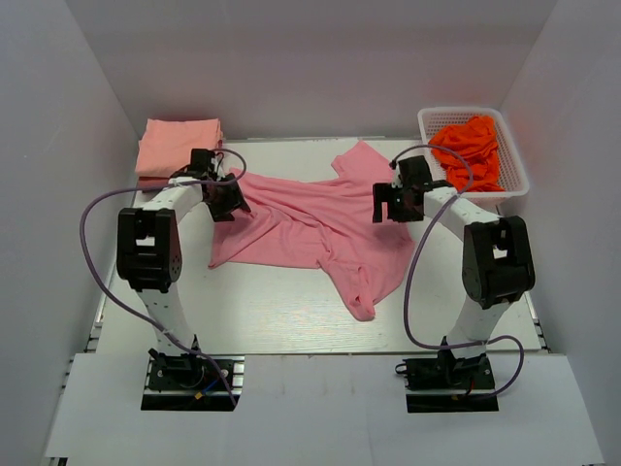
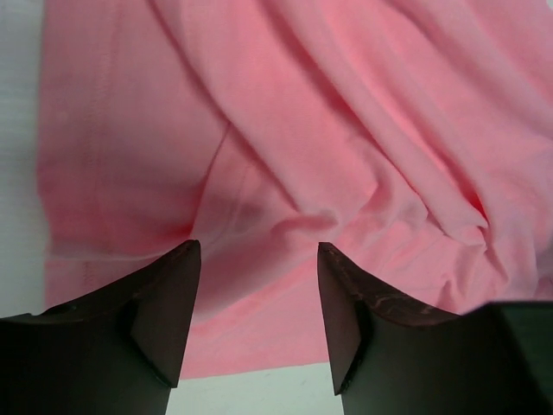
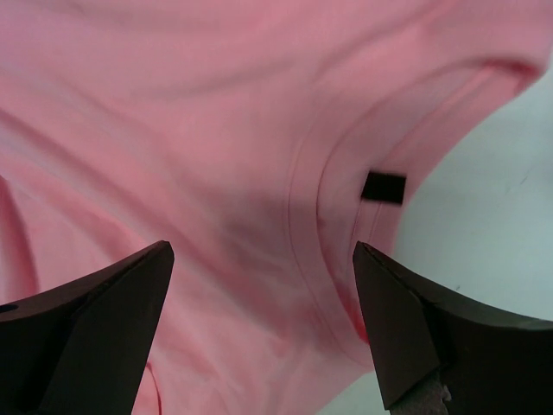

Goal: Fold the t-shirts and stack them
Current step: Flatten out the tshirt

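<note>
1. Nearest the camera, the arm bases (image 1: 190, 374) are being carried at the near edge of the desk (image 1: 262, 311), so that both arms are being reached forward over the work.
2. A rose-pink t-shirt (image 1: 310, 228) is being presented spread but rumpled across the middle of the desk, with one part trailing toward the near edge; it is judged not yet folded.
3. The left pincer (image 1: 228, 199) is being held open just above the shirt's left end, near its edge. In the left wrist view nothing is being gripped between its fingers (image 2: 173, 303); only pink folds are being shown below them.
4. The right pincer (image 1: 393, 204) is being held wide open over the shirt's right side. In its wrist view the collar (image 3: 320, 225) and a small dark label (image 3: 383, 187) are being framed between the jaws, and nothing is being clasped.
5. Both arms are judged as being positioned over opposite ends so that the cloth can be taken at two points and straightened.
6. At the far left a folded pile (image 1: 178, 144) of salmon-peach cloth is being kept, probably as the stack.
7. At the far right, orange-red t-shirts (image 1: 471, 146) are being held crumpled in a white lattice basket (image 1: 514, 184), apparently awaiting folding.
</note>
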Robot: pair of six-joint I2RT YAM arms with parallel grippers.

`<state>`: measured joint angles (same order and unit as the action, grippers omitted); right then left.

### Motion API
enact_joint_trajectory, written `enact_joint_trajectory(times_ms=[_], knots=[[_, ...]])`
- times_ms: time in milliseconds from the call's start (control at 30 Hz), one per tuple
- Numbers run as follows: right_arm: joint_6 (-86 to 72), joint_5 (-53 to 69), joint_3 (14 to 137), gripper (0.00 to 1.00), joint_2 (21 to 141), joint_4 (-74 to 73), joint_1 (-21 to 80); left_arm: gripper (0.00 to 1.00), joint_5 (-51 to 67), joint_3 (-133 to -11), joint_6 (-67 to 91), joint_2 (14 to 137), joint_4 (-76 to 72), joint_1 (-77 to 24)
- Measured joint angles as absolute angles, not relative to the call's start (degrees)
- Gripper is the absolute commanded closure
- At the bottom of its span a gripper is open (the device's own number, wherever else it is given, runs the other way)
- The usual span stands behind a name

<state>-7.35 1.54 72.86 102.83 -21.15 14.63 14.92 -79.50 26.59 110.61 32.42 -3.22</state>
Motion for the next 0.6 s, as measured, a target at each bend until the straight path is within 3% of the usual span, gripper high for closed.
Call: enact_joint_trajectory(times_ms=[600], knots=[[-12.58, 2.55, 65.08, 0.1, 101.93, -21.47, 14.63, 0.38, 1.43, -80.34, 24.86, 112.16, 35.9, -4.62]])
